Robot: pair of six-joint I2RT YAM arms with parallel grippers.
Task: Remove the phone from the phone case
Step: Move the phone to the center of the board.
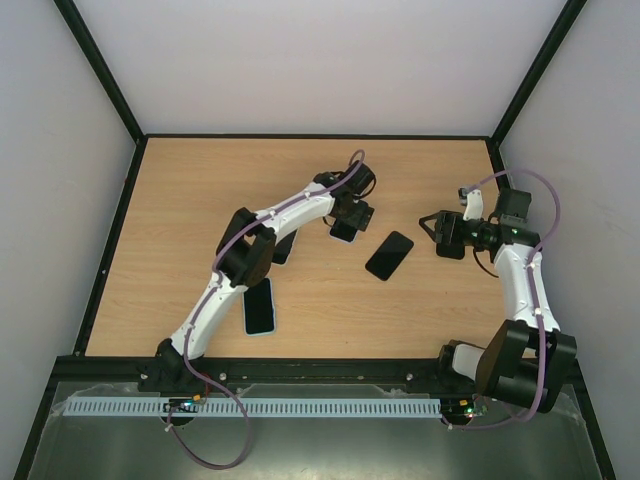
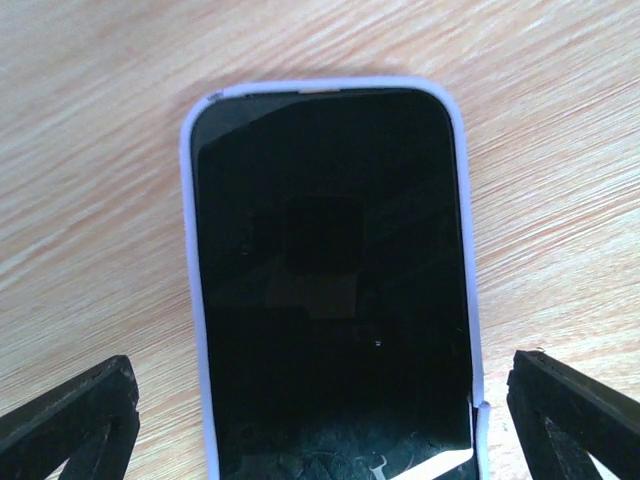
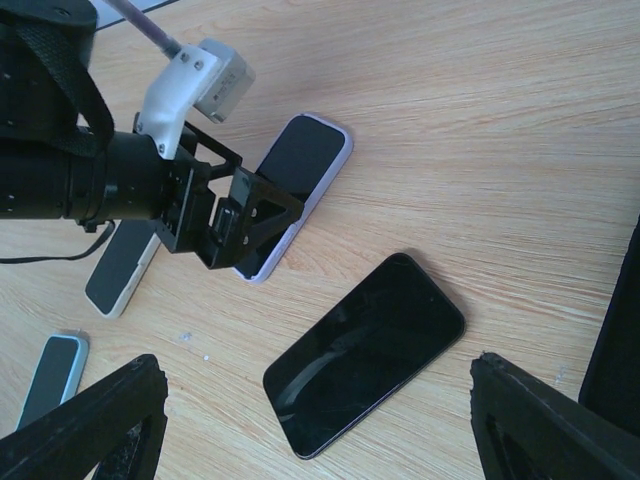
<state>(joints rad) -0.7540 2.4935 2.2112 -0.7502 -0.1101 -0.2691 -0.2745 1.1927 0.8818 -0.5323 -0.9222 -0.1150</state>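
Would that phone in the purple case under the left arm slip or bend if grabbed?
The cased phone looks flat and rigid, so it probably won't bend or roll. Its glossy screen seems slippery, but the lilac case rim likely grips better. Flat on the table, it may slide when pushed.

My left arm (image 1: 222,282) stretches from its base toward one o'clock, bends at the elbow and carries on toward two o'clock; its wrist folds over, so my left gripper (image 1: 350,222) points down toward six o'clock, jaws spread wide; my right arm (image 1: 524,285) rises from its base toward twelve o'clock, then turns at the wrist; my right gripper (image 1: 428,228) faces nine o'clock, jaws likewise wide apart, gripping nothing.
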